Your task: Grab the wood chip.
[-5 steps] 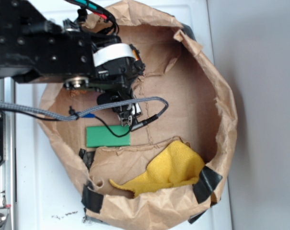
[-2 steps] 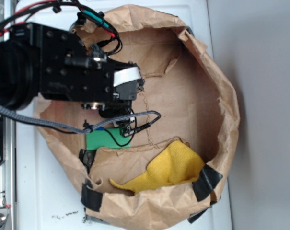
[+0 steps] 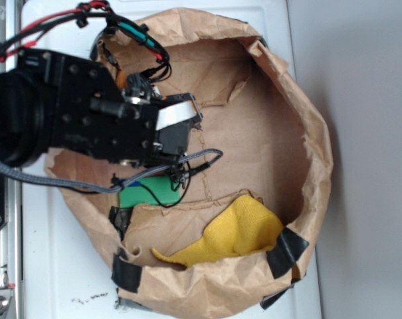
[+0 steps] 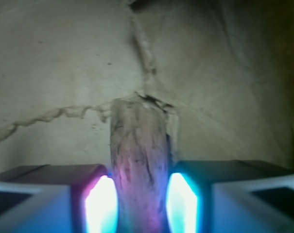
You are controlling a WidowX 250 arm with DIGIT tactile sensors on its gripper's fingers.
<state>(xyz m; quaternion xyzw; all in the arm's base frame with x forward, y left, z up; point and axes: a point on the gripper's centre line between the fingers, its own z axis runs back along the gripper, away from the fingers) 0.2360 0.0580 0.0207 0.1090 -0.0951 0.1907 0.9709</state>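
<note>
1. Wood chip (image 4: 138, 165) is sitting between the two lit fingers (image 4: 102, 204) of the gripper (image 4: 139, 206), its jagged far end lying on the brown paper (image 4: 224, 82).
2. Both pads are pressing against its sides (pinching it).
3. From the exterior view, the black arm (image 3: 88, 126) is hiding the chip, hanging over the green block (image 3: 137, 197).
4. Farther right, a yellow cloth (image 3: 244, 229) is lying inside the paper bag.

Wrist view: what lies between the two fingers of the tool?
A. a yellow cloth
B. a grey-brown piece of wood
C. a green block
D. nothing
B: the wood chip stands between the two glowing fingers of the tool, which sit close on both of its sides.
</note>
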